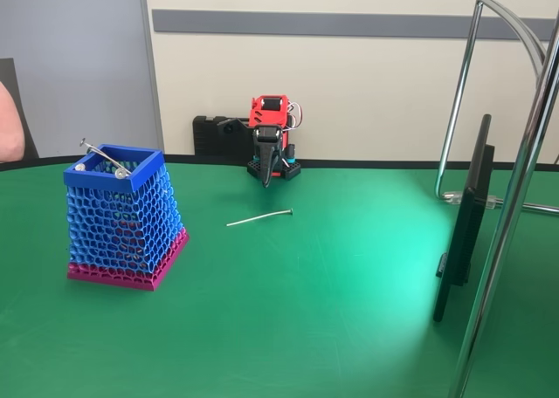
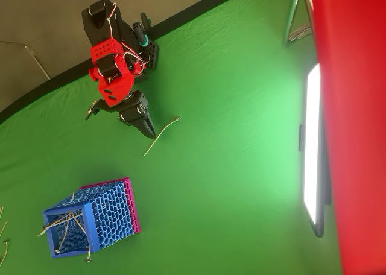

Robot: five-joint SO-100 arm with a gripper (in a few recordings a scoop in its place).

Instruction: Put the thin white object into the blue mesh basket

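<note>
Grabbing was the job in hand: the black two-finger gripper (image 2: pixel 148 129) on the red arm looked pinched nearly shut and held nothing, so it would need to open and drop over the middle of the thin white bent stick (image 1: pixel 259 216), which lay flat on the green table (image 1: pixel 332 311) just beside it. Well apart stood the blue honeycomb mesh basket with the pink bottom band (image 1: pixel 127 228), and grey ball-tipped sticks (image 2: pixel 63 225) lay across its top, so the drop should aim at the lone stick on the table.

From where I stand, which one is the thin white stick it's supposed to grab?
Find the green table, then the blue mesh basket. The thin white object lies flat on open cloth between basket and pincer, alone, unlike the ball-tipped sticks poking from the basket.
</note>
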